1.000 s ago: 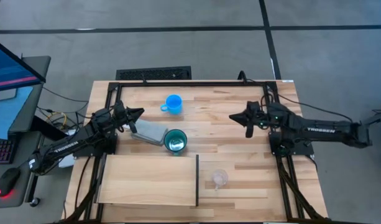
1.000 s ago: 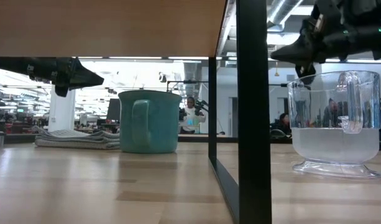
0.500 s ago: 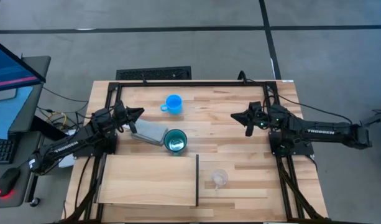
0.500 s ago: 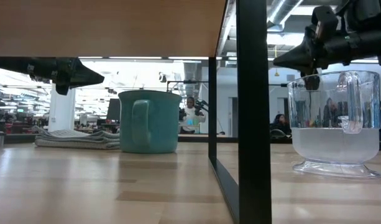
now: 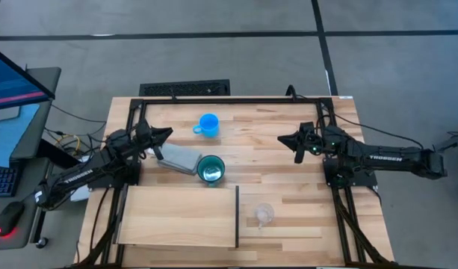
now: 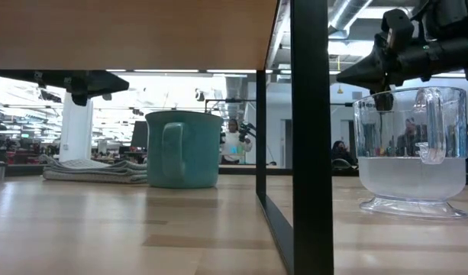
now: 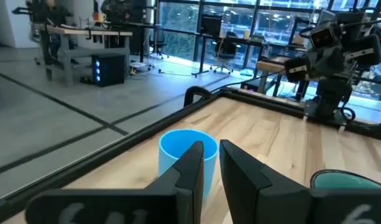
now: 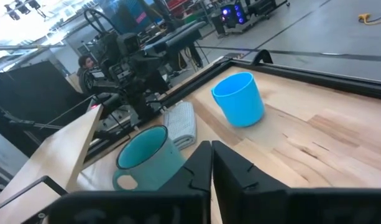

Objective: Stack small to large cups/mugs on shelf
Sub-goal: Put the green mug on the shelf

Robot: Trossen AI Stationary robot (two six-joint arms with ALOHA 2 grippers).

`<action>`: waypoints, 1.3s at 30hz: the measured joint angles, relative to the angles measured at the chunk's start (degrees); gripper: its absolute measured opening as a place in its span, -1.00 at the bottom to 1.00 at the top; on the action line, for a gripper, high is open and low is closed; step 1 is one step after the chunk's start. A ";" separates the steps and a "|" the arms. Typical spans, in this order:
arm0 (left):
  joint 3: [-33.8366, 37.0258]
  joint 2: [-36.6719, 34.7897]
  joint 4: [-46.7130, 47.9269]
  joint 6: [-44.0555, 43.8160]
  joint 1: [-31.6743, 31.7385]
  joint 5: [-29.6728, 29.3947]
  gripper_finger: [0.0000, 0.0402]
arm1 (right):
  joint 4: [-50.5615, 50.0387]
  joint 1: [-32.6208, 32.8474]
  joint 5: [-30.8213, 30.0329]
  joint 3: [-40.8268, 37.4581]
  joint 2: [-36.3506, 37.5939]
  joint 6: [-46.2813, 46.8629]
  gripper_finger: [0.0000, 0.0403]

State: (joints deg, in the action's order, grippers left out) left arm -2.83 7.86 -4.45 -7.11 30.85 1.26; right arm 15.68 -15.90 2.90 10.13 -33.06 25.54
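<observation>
Three vessels were seen around the flat rectangular light-wood shelf board [image 5: 176, 217], which was taken as the landmark. A larger teal-green handled mug [image 5: 211, 169] was stood just beyond the board's far edge, near its dark-edged side. A medium bright-blue mug [image 5: 208, 124] was placed farther beyond that same edge, well apart from the board. A small clear transparent cup [image 5: 264, 214] was set on the wooden tabletop [image 5: 288, 175] just beside the board's thin dark edge. A folded grey cloth was laid beyond the board's far edge, touching or almost touching the teal-green mug. Nothing was seen resting on the board.

The left gripper [image 5: 166, 134] was held above the tabletop beyond the board's far edge, over the grey cloth's far end, its fingers nearly closed with a narrow gap and nothing gripped. The right gripper [image 5: 282, 140] was held beyond the clear cup, well apart from the board, its fingers pressed almost together and empty
</observation>
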 joint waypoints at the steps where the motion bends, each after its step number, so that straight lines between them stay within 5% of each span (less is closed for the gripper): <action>1: -0.02 0.00 -0.01 0.17 0.00 1.05 -0.78 | 0.00 0.00 0.00 0.00 0.00 0.00 -0.85; 8: -0.08 0.02 -0.46 4.08 -0.04 13.37 -0.64 | 0.00 0.00 0.00 0.00 0.00 0.00 -0.90; 29: -0.20 0.00 -4.02 4.50 0.00 12.01 -0.41 | -0.09 0.00 0.02 0.04 -0.02 0.00 -0.88; 39: -0.26 0.02 -4.00 2.23 0.00 9.62 0.04 | -0.22 0.00 0.03 0.04 -0.02 -0.02 -0.88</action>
State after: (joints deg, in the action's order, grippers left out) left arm -3.09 7.88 -8.45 -4.88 30.85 10.88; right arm 15.46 -15.90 2.93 10.17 -33.08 25.52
